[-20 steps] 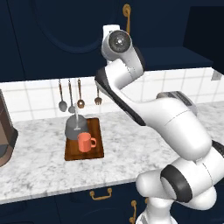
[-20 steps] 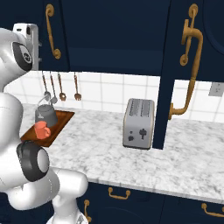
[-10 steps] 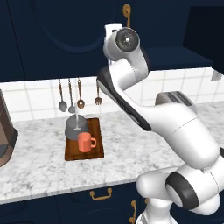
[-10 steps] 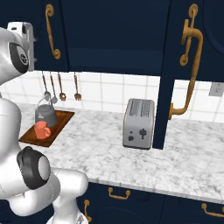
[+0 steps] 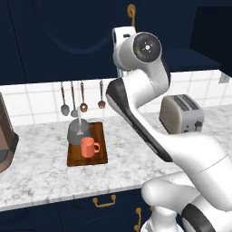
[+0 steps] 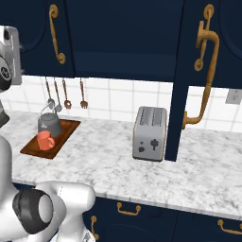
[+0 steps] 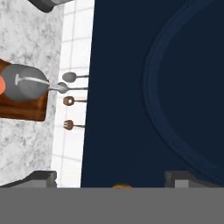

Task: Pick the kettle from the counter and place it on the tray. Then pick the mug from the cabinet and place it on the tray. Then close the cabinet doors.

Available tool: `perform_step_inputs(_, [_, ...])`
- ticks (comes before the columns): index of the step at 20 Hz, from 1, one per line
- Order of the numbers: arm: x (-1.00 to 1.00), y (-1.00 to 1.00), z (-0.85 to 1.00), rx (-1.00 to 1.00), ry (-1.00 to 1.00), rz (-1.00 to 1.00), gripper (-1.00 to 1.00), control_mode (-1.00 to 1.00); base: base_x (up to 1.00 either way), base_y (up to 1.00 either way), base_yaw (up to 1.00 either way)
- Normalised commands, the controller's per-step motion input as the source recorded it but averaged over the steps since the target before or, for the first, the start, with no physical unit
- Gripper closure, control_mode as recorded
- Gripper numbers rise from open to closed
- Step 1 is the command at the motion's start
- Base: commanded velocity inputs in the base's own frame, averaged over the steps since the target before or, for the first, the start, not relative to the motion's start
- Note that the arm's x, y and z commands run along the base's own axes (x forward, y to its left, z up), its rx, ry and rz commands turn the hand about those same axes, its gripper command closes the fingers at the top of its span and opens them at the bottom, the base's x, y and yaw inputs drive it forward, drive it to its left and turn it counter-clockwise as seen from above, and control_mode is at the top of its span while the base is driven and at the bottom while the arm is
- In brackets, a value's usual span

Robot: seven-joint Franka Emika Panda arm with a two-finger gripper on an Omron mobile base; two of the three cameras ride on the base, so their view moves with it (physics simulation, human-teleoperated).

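Observation:
The dark grey kettle (image 5: pixel 78 132) and the salmon-orange mug (image 5: pixel 89 147) stand together on the reddish-brown tray (image 5: pixel 99 156) on the marbled counter (image 5: pixel 41 172). They also appear in the right base view as kettle (image 6: pixel 49 124), mug (image 6: pixel 45 140) and tray (image 6: pixel 66 131). My gripper (image 7: pixel 116 177) is open high up, facing the left cabinet door (image 7: pixel 144 96). Its fingertips (image 7: pixel 43 176) stand wide apart, with a sliver of gold handle (image 7: pixel 122 187) between them, untouched. The right cabinet door (image 6: pixel 178 94) stands open, edge-on over the counter.
A silver toaster (image 6: pixel 150 133) sits on the counter just left of the open door's edge. Utensils (image 5: pixel 74 97) hang on the tiled wall behind the tray. A brown appliance (image 5: pixel 4 136) stands at the counter's far left. Navy drawers (image 6: pixel 137 215) run below.
The arm's upper joints have swung a little to the right in front of the cabinet. Kettle, mug and tray have stayed put.

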Motion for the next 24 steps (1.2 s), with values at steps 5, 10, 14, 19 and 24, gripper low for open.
perform_step_inputs(5, [-0.76, -0.05, 0.00, -0.11, 0.00, -0.16, -1.00, -1.00, 0.00, 0.00, 0.00])
perform_step_inputs(10, [-0.67, -0.37, 0.00, -0.01, 0.00, -0.42, -1.00, -1.00, 0.00, 0.00, 0.00])
perform_step_inputs(14, [-0.58, -0.42, 0.01, 0.00, 0.07, -0.40, -1.00, -1.00, 0.00, 0.00, 0.00])
perform_step_inputs(19, [-0.56, -0.52, 0.00, 0.00, 0.04, -0.29, -1.00, -1.00, 0.00, 0.00, 0.00])
perform_step_inputs(24, [-0.34, -0.46, -0.05, -0.03, 0.14, -0.32, -1.00, -1.00, 0.00, 0.00, 0.00])
